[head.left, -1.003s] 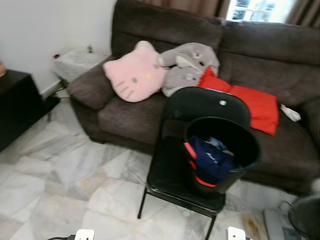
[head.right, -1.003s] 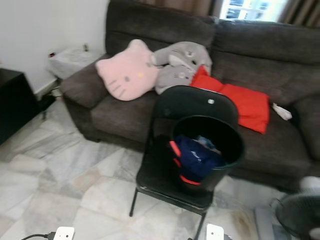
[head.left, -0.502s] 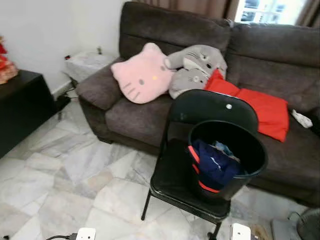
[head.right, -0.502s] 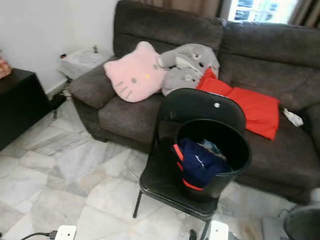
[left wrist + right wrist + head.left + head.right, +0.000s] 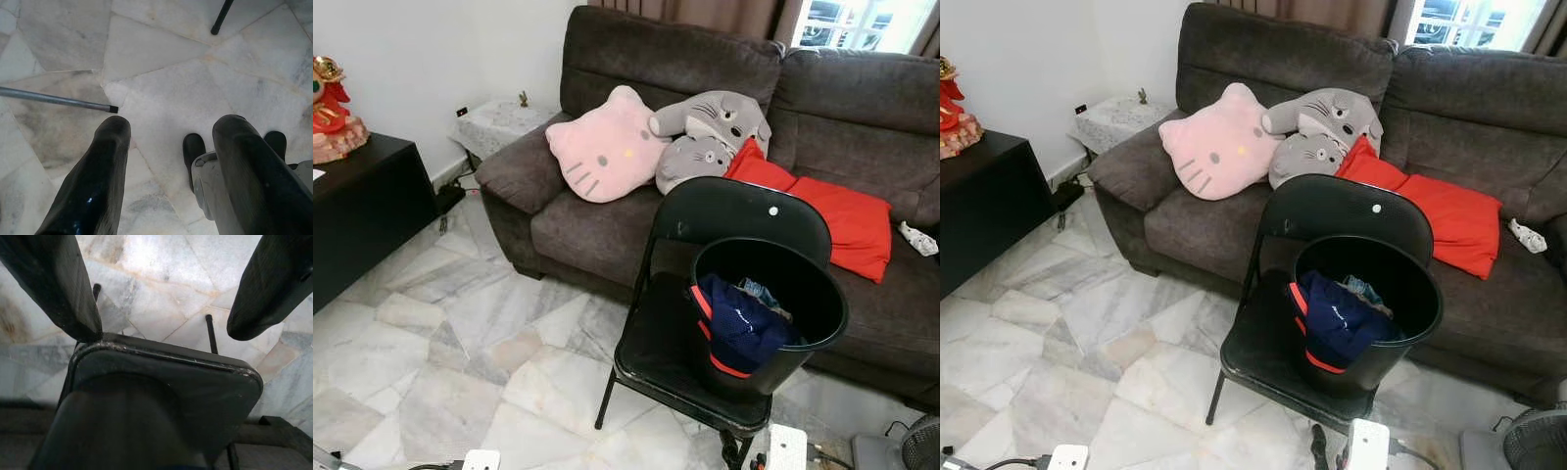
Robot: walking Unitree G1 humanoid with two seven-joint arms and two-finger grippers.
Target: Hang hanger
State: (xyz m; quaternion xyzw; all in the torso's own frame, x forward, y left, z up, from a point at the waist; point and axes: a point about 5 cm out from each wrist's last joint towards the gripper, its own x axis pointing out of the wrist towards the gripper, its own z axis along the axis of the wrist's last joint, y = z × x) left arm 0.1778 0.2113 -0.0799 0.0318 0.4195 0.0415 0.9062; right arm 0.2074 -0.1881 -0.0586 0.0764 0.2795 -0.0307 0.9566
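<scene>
We judge the task to be at its search-and-approach step: both arms hang low, the left claw (image 5: pixel 173 125) over the marble floor (image 5: pixel 460 343) near a thin grey rod (image 5: pixel 54 99), the right claw (image 5: pixel 166 330) above the front edge of the black chair (image 5: pixel 705 211), each with fingers spread wide and holding nothing. The chair carries a black bucket (image 5: pixel 822 284) of clothes (image 5: pixel 739 318) before the sofa (image 5: pixel 607 215). Where the hanger lies, which way it points and how its long axis runs we cannot tell, so the next move calls for locating it and a rail.
</scene>
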